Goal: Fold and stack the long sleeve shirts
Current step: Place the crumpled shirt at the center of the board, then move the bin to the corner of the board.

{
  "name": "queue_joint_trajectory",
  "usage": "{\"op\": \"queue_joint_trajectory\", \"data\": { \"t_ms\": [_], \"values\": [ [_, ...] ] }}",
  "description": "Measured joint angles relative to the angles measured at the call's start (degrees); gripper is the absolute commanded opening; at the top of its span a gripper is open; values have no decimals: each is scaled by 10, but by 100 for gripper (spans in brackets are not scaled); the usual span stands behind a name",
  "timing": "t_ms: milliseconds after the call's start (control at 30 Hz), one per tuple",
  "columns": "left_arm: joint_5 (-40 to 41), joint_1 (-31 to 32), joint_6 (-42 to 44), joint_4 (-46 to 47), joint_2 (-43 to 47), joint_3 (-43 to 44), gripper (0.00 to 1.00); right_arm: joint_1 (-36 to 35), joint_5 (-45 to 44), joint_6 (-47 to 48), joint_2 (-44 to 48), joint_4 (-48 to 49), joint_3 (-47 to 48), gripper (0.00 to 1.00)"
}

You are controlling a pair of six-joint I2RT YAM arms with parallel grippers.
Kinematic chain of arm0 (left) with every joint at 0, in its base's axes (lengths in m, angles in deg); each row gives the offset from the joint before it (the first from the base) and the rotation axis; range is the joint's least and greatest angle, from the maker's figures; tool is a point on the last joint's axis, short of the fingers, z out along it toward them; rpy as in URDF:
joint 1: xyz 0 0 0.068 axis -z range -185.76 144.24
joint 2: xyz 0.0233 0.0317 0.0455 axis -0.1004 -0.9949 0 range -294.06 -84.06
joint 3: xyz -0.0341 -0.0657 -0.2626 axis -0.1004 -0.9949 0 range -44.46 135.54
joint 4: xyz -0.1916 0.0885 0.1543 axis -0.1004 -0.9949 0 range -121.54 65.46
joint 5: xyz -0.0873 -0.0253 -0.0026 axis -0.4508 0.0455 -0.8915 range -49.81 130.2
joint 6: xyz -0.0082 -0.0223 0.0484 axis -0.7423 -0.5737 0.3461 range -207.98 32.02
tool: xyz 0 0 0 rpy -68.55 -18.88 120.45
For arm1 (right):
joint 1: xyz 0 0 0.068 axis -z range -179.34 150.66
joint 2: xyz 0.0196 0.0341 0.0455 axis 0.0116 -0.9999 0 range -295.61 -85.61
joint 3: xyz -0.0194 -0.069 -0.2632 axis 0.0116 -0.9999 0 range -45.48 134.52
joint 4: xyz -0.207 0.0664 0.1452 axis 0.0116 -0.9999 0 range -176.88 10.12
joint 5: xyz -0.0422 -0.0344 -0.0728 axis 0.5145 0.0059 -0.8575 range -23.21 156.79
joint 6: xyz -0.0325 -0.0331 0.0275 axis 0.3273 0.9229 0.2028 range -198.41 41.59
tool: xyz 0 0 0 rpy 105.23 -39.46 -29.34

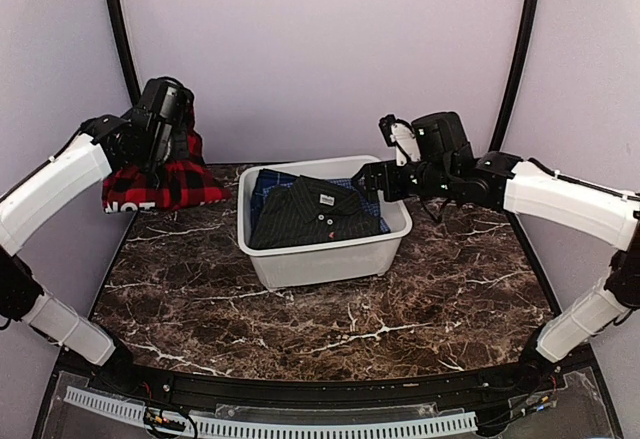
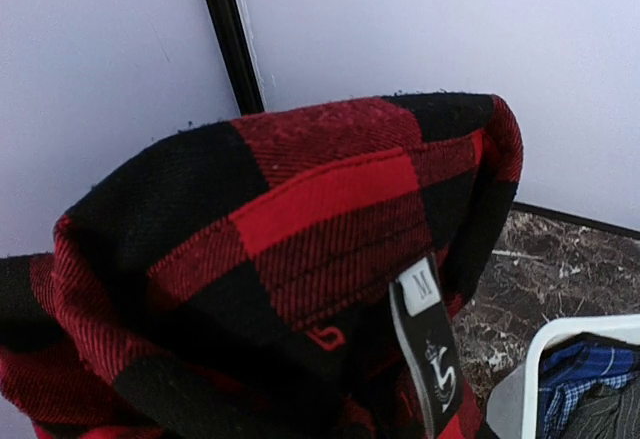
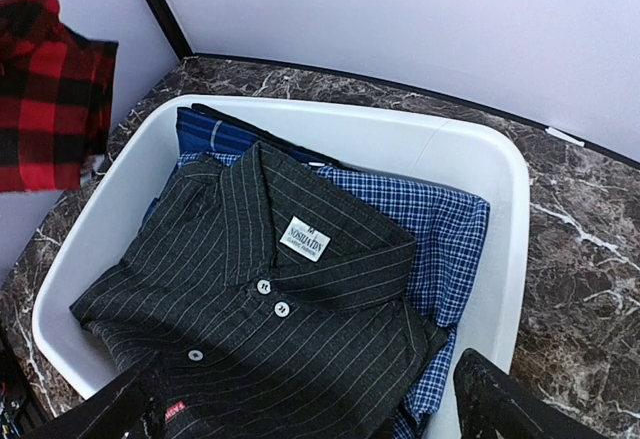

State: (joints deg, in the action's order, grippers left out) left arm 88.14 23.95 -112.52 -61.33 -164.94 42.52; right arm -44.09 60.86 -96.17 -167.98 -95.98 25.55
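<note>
Red-and-black buffalo-check flannel shirt [image 1: 165, 184] hangs bunched over the far-left corner of the dark marble counter [image 1: 330, 329]; left jaws clenched on it, apparently near the collar, since the neck label shows in the wrist view. Right jaws spread wide and empty, poised at the rim of the white plastic tub [image 1: 330, 259]; inside lies a charcoal pinstriped shirt [image 3: 260, 299] on a blue checked shirt [image 3: 440, 229]. Risks: flannel gripped as a wad may land crumpled rather than flat; a trailing sleeve could catch the tub; a single-point hold could slip.
</note>
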Motion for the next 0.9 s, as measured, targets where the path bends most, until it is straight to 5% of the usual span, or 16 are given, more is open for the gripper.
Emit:
{"op": "queue_joint_trajectory", "data": {
  "t_ms": [100, 233, 300, 367, 500, 900],
  "values": [
    [-42, 0, -41, 2, 17, -95, 0, 0, 2, 0, -29, -2, 18, 96],
    [-109, 0, -89, 15, 18, -202, 16, 0, 6, -3, -59, -8, 44, 95],
    [-135, 0, -105, 20, 17, -238, 35, 0, 10, -4, -75, -8, 59, 95],
    [-155, 0, -114, 25, 17, -257, 70, 0, 12, -5, -89, -10, 71, 95],
    [-179, 0, -126, 46, 20, -267, 94, 0, 16, -9, -122, -14, 99, 96],
    [-235, 17, -127, 68, 82, -255, 99, 19, 3, -21, -237, -63, 182, 96]
  ]
}}
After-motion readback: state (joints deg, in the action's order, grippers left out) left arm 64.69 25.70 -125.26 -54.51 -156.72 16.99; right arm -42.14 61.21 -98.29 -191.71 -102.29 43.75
